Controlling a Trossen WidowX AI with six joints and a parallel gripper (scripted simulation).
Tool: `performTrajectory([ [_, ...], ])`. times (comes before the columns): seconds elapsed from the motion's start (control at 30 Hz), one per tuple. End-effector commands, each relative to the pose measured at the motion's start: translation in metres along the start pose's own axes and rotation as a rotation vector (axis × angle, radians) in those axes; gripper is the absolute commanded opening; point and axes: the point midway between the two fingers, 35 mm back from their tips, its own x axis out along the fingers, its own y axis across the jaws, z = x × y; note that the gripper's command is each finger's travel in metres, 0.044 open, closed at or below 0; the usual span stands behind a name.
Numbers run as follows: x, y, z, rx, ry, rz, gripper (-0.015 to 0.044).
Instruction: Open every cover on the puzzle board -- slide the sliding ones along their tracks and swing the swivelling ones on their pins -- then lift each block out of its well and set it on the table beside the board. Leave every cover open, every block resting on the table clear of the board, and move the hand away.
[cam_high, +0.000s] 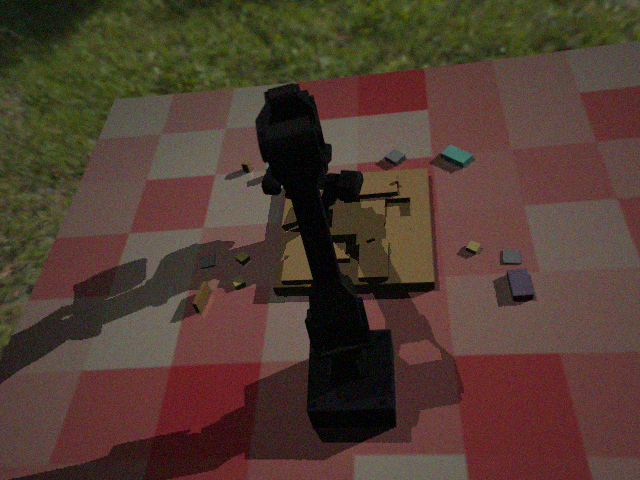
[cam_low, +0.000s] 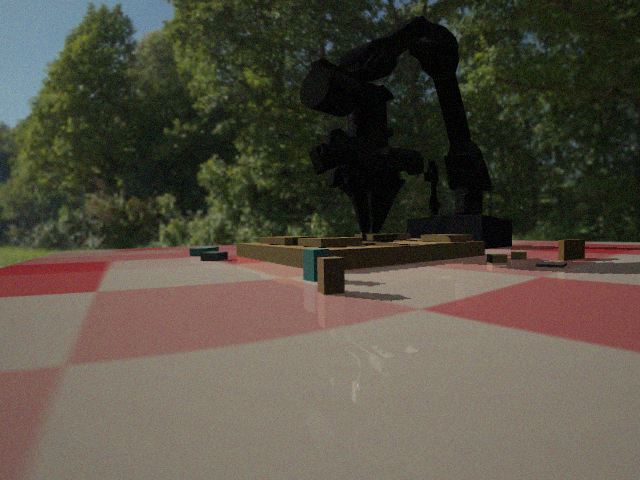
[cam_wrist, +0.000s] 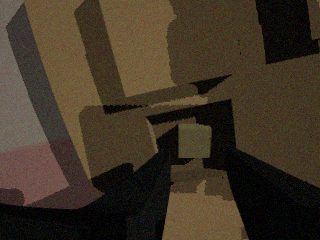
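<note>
The tan puzzle board (cam_high: 419, 248) (cam_low: 279, 253) lies in front of the arm's base. My gripper (cam_low: 370, 233) (cam_wrist: 198, 155) points down, low over the board. It is partly open and empty; the arm hides its tips in the top view. In the wrist view a small pale block (cam_wrist: 195, 140) sits in a dark well, seen between and beyond the fingertips. Raised tan covers show at the board's back (cam_high: 377, 188) and front (cam_high: 373, 260). The back right well (cam_high: 399, 207) looks empty. The arm hides the board's left middle, so not every cover's state can be told.
Right of the board lie a purple block (cam_high: 520, 284), a grey piece (cam_high: 511, 256) and a yellow one (cam_high: 473, 247). Behind are a teal block (cam_high: 456, 156) and a grey piece (cam_high: 394, 157). Left are an orange block (cam_high: 201, 297) and several small pieces. Two blocks stand upright back left.
</note>
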Motion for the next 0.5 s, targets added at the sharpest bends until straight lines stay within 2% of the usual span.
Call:
performTrajectory([
  [0.0, 0.0059, 0.0002, -0.0018, 0.004, 0.006, 0.001, 0.0144],
  [0.47, 0.0134, 0.0005, -0.0023, 0.004, 0.006, 0.001, 0.0144],
])
